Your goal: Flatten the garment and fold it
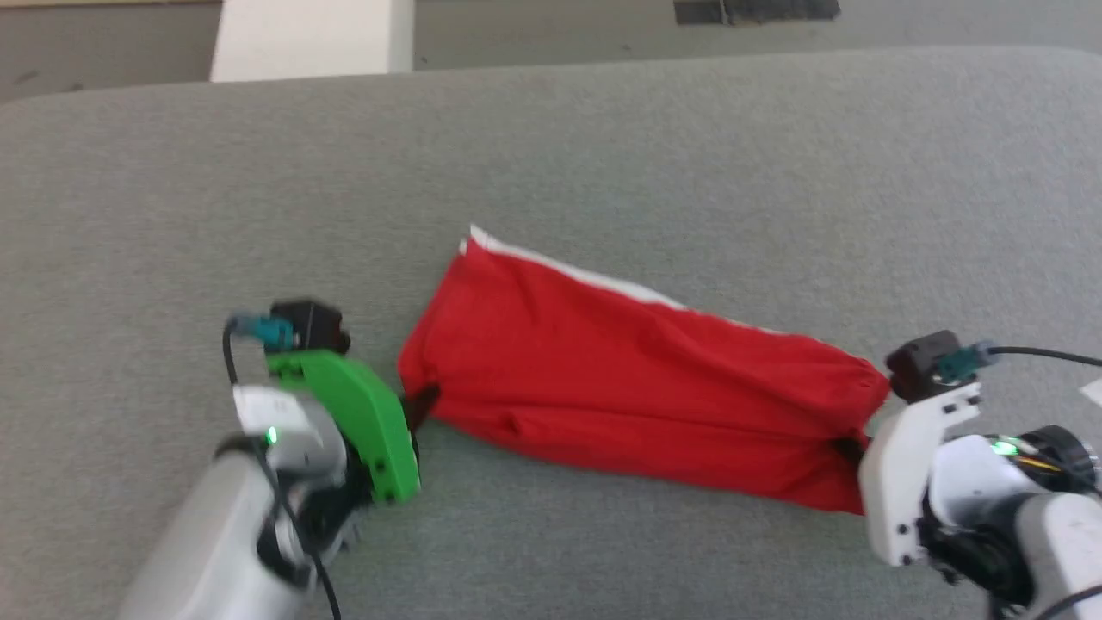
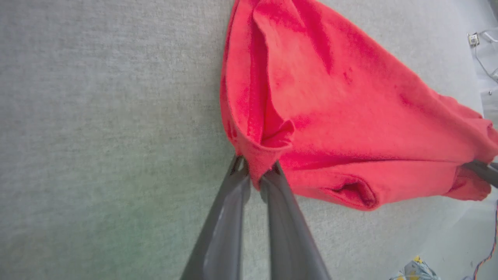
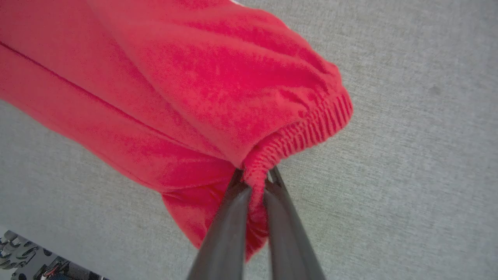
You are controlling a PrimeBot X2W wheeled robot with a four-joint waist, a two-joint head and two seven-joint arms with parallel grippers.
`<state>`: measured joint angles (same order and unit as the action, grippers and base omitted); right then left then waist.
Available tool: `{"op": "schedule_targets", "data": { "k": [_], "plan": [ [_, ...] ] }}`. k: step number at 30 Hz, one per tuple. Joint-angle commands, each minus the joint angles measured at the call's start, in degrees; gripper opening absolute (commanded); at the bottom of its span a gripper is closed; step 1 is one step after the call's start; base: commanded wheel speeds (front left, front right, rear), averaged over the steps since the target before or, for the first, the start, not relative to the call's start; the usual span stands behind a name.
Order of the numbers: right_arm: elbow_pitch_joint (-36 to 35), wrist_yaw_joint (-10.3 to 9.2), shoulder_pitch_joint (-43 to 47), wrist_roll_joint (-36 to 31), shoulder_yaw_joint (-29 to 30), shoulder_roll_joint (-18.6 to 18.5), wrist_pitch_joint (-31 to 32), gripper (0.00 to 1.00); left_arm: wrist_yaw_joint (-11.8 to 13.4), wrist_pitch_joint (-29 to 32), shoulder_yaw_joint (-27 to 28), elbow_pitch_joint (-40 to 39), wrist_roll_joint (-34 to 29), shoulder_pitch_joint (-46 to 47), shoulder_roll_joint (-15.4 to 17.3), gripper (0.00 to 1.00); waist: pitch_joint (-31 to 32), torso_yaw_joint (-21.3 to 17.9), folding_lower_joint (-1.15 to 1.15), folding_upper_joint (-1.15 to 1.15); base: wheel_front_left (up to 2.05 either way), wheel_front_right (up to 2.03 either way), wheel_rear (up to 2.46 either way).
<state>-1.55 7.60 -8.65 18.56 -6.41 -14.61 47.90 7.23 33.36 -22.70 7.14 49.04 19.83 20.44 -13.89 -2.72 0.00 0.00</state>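
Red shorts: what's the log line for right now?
garment: stretched between grippers, grey surface beneath | left gripper: shut on leg end | right gripper: shut on waistband

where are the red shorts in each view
Head view: red shorts at centre, stretched between left pincer and right pincer.
Left wrist view: red shorts upper right, corner clamped at centre.
Right wrist view: red shorts upper left, waistband clamped at centre.
Shared landmark: grey table covering.
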Motion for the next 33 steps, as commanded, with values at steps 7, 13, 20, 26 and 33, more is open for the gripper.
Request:
{"op": "schedule_targets", "data": {
  "k": [7,13,20,26,33],
  "plan": [
    [-1.07,-0.11,1.08,5.28,-1.06,-10.05,3.44,0.0,4.21,-0.92,-1.22,-10.74,1.49,-14.56,-0.16,0.0,3.54,5.69,0.0,0.0,0.0,0.0,0.0],
    [0.87,-0.11,0.58,7.02,-5.08,-12.96,4.66,0.0,5.44,-0.96,-3.72,-10.5,1.66,-18.59,-2.18,0.0,3.87,7.36,0.0,0.0,0.0,0.0,0.0],
    [1.88,-0.11,2.24,8.41,-4.56,-11.25,1.34,1.0,5.25,-2.69,-2.97,-9.74,0.94,-16.49,-2.54,1.0,5.13,7.16,0.0,0.0,0.0,0.0,0.0],
    [-2.45,-0.11,6.09,7.79,4.5,-4.89,-1.9,1.0,4.91,-11.22,3.59,-11.88,-3.64,-11.57,1.71,1.0,6.6,5.79,0.0,0.0,0.0,0.0,0.0],
    [-6.16,-0.11,8.8,2.53,10.32,1.33,-1.45,1.0,1.22,-38.89,8.8,-8.75,-16.26,-6.86,4.08,1.0,6.66,4.38,0.0,0.0,0.0,0.0,0.0]
  ]
}}
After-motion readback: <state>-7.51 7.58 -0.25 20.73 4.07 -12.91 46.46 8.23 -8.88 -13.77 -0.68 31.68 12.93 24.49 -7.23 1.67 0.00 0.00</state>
